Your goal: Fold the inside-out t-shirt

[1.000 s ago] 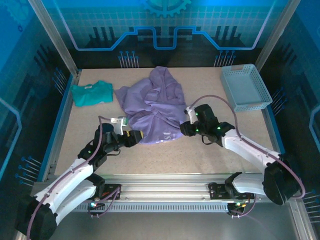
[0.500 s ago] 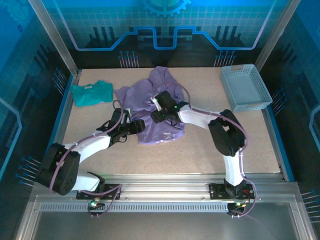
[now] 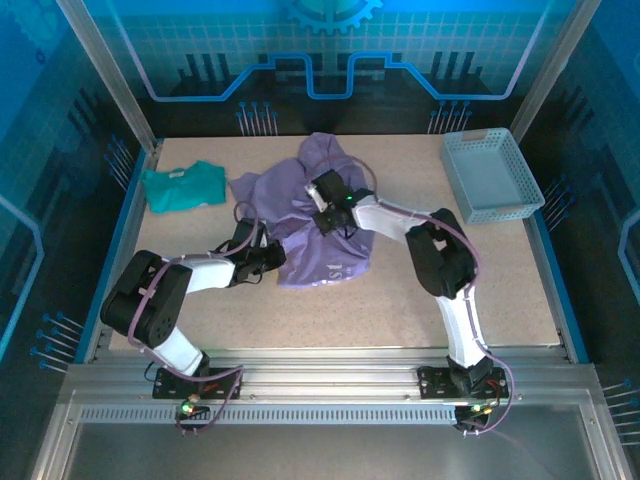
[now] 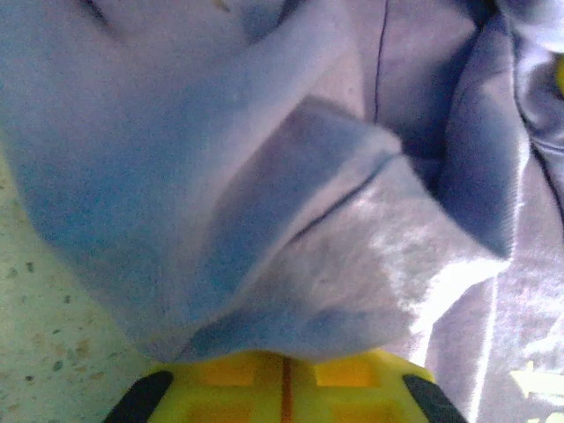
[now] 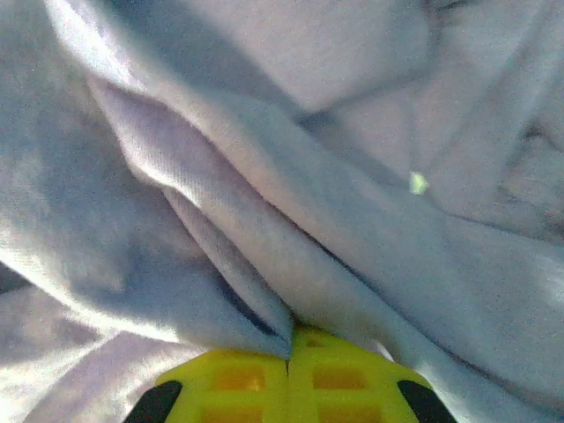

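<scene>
The inside-out t-shirt (image 3: 325,255) lies crumpled in the middle of the table, lavender with white lettering near its front edge. My left gripper (image 3: 271,258) is at the shirt's near left edge. In the left wrist view its yellow jaws (image 4: 285,359) are shut, and a thick fold of t-shirt (image 4: 291,220) is bunched over their tips. My right gripper (image 3: 326,198) sits on the shirt's middle. Its yellow jaws (image 5: 289,339) are shut on a pinched ridge of t-shirt (image 5: 220,203).
A small teal shirt (image 3: 182,187) lies folded at the far left of the table. A pale blue basket (image 3: 492,175) stands at the far right. Bare tabletop (image 3: 500,270) stretches in front of and to the right of the lavender shirt.
Both arms have reached in onto the shirt. The right gripper came from the shirt's right edge to its middle. Both grippers have shut on cloth.
</scene>
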Robot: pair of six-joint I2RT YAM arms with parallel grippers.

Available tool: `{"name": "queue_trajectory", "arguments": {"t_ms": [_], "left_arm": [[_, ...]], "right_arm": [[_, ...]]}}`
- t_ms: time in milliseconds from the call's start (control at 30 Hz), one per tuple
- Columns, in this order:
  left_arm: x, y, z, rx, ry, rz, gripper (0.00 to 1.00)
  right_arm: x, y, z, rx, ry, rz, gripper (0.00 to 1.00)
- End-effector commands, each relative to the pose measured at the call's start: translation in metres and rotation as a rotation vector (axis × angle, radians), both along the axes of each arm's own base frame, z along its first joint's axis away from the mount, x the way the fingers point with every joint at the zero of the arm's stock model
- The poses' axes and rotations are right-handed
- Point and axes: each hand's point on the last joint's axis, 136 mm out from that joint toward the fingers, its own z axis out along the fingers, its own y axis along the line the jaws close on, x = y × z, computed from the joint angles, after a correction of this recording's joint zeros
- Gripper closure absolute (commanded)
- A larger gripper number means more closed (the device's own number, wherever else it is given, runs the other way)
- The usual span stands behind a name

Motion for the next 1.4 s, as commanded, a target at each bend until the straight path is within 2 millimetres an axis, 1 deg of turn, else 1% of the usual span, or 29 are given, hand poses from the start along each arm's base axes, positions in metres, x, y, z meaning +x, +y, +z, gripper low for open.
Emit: {"name": "queue_trajectory", "arguments": {"t_ms": [0, 100, 167, 233, 300, 400, 433, 467, 500, 533, 633, 700, 767, 833, 933, 1000, 1100, 1167, 1200, 1233, 1300, 1333, 1367], "left_arm": [[-0.005, 0.004, 0.009, -0.015, -0.042, -0.009, 1.0], [-0.014, 0.01, 0.019, -0.003, -0.067, -0.005, 1.0], [-0.024, 0.013, 0.024, 0.001, -0.071, -0.009, 1.0], [-0.037, 0.018, 0.026, 0.005, -0.062, -0.008, 1.0], [-0.055, 0.024, 0.023, 0.013, -0.043, -0.012, 1.0], [-0.075, 0.026, 0.021, 0.045, -0.028, -0.051, 1.0], [-0.077, 0.025, 0.024, 0.062, -0.039, -0.066, 0.89], [-0.077, 0.024, 0.029, 0.086, -0.06, -0.077, 0.7], [-0.075, 0.025, 0.036, 0.12, -0.092, -0.078, 0.55], [-0.072, 0.024, 0.044, 0.147, -0.13, -0.08, 0.48], [-0.06, 0.017, 0.08, 0.237, -0.296, -0.09, 0.32], [-0.052, 0.004, 0.104, 0.279, -0.408, -0.133, 0.25], [-0.045, -0.019, 0.117, 0.298, -0.484, -0.233, 0.2], [-0.036, -0.038, 0.122, 0.345, -0.535, -0.319, 0.18], [-0.022, -0.068, 0.119, 0.409, -0.584, -0.445, 0.15], [-0.014, -0.088, 0.111, 0.435, -0.594, -0.526, 0.14], [0.0, -0.106, 0.104, 0.439, -0.59, -0.56, 0.14], [0.01, -0.115, 0.097, 0.442, -0.587, -0.571, 0.16], [0.015, -0.117, 0.093, 0.447, -0.577, -0.568, 0.19], [0.022, -0.119, 0.089, 0.447, -0.56, -0.563, 0.25], [0.031, -0.122, 0.084, 0.432, -0.512, -0.56, 0.43], [0.033, -0.122, 0.083, 0.417, -0.476, -0.559, 0.54], [0.031, -0.122, 0.086, 0.381, -0.442, -0.565, 0.62]], "right_arm": [[-0.011, -0.017, 0.058, 0.207, 0.013, -0.013, 1.0], [-0.035, -0.031, 0.076, 0.381, 0.083, -0.012, 1.0], [-0.053, -0.041, 0.082, 0.457, 0.128, -0.01, 1.0], [-0.07, -0.052, 0.084, 0.501, 0.169, -0.018, 1.0], [-0.086, -0.064, 0.086, 0.54, 0.199, -0.029, 1.0], [-0.103, -0.069, 0.093, 0.578, 0.22, -0.007, 1.0], [-0.105, -0.068, 0.094, 0.58, 0.224, 0.006, 1.0], [-0.107, -0.066, 0.095, 0.588, 0.224, 0.026, 1.0], [-0.107, -0.064, 0.096, 0.594, 0.223, 0.039, 1.0], [-0.107, -0.063, 0.096, 0.597, 0.224, 0.046, 1.0], [-0.105, -0.059, 0.101, 0.602, 0.221, 0.075, 1.0], [-0.105, -0.056, 0.108, 0.616, 0.211, 0.096, 1.0], [-0.105, -0.054, 0.112, 0.621, 0.205, 0.11, 1.0], [-0.105, -0.053, 0.114, 0.622, 0.203, 0.118, 1.0], [-0.106, -0.052, 0.116, 0.625, 0.203, 0.127, 1.0], [-0.108, -0.053, 0.118, 0.623, 0.203, 0.128, 1.0], [-0.11, -0.054, 0.119, 0.617, 0.201, 0.128, 1.0], [-0.112, -0.055, 0.119, 0.612, 0.2, 0.13, 1.0], [-0.113, -0.057, 0.119, 0.605, 0.196, 0.127, 1.0], [-0.113, -0.06, 0.117, 0.587, 0.189, 0.118, 1.0], [-0.112, -0.069, 0.112, 0.532, 0.17, 0.084, 1.0], [-0.109, -0.076, 0.109, 0.489, 0.153, 0.052, 1.0], [-0.106, -0.085, 0.107, 0.435, 0.128, 0.011, 1.0]]}}
